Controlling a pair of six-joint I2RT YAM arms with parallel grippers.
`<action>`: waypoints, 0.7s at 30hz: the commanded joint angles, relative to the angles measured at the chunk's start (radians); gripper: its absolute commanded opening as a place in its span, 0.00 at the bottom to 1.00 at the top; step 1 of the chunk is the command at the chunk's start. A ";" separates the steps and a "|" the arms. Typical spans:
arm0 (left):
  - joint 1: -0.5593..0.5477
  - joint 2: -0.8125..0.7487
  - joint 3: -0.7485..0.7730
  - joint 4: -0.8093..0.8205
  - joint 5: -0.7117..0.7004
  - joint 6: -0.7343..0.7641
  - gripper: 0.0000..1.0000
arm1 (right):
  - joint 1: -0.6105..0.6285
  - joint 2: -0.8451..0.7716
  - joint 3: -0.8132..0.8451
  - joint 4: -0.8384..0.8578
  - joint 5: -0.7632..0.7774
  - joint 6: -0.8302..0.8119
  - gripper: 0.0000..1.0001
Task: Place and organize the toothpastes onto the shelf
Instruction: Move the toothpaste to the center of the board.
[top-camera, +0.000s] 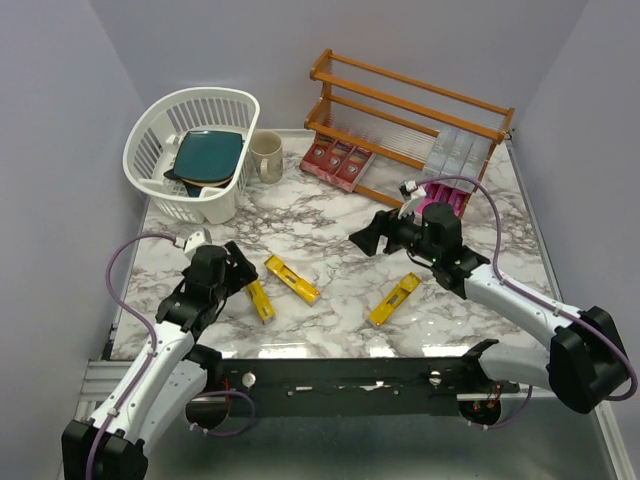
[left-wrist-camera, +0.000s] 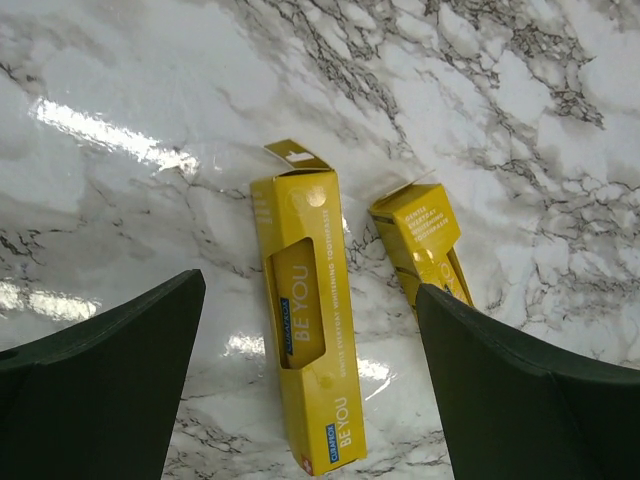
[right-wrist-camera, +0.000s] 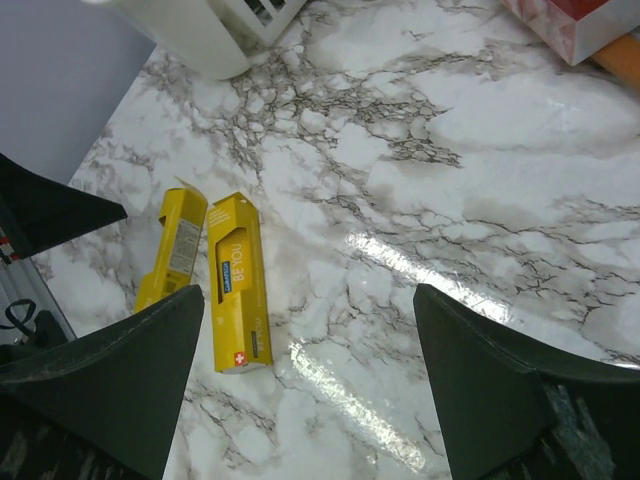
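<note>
The shelf stands at the back right. Red toothpastes, silver ones and pink ones sit along its lower tiers. Three yellow toothpastes lie flat on the marble: two at front left, one at front centre. My left gripper hangs open above the left pair, with one yellow carton lying between its fingers, not touching them; the other is beside it. My right gripper is open and empty above bare marble, with both cartons to its left.
A white basket holding a teal plate stands at the back left, with a beige mug beside it. The basket's corner and a red carton show at the top of the right wrist view.
</note>
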 joint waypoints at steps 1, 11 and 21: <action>-0.077 -0.003 -0.053 -0.039 -0.056 -0.120 0.99 | 0.008 0.040 -0.018 0.073 -0.036 0.016 0.94; -0.269 0.210 -0.061 0.024 -0.157 -0.242 0.95 | 0.008 0.094 -0.029 0.102 -0.019 0.023 0.94; -0.315 0.450 0.011 0.129 -0.133 -0.199 0.70 | 0.008 0.083 -0.046 0.097 0.060 0.033 0.94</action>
